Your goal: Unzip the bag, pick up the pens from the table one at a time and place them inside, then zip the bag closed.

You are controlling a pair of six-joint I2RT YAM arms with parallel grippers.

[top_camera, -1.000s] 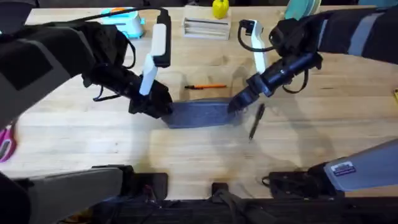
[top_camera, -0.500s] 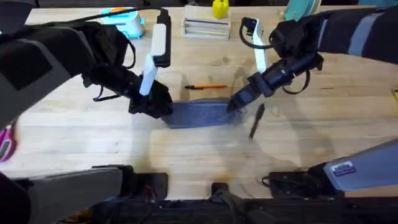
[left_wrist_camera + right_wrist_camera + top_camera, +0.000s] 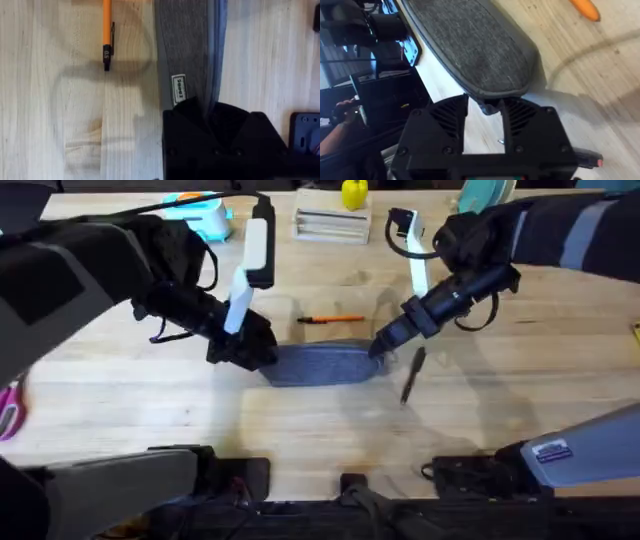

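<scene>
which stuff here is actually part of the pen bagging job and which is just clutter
Part of the job:
the bag
the orange pen
the black pen
the table

Just lying about:
the pink-handled scissors
the yellow object
the stack of wooden strips
the teal and white item

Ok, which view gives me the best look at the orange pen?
Overhead: the orange pen lies whole on the table, beyond the bag. The left wrist view shows its dark-tipped end; the right wrist view catches an orange end.
</scene>
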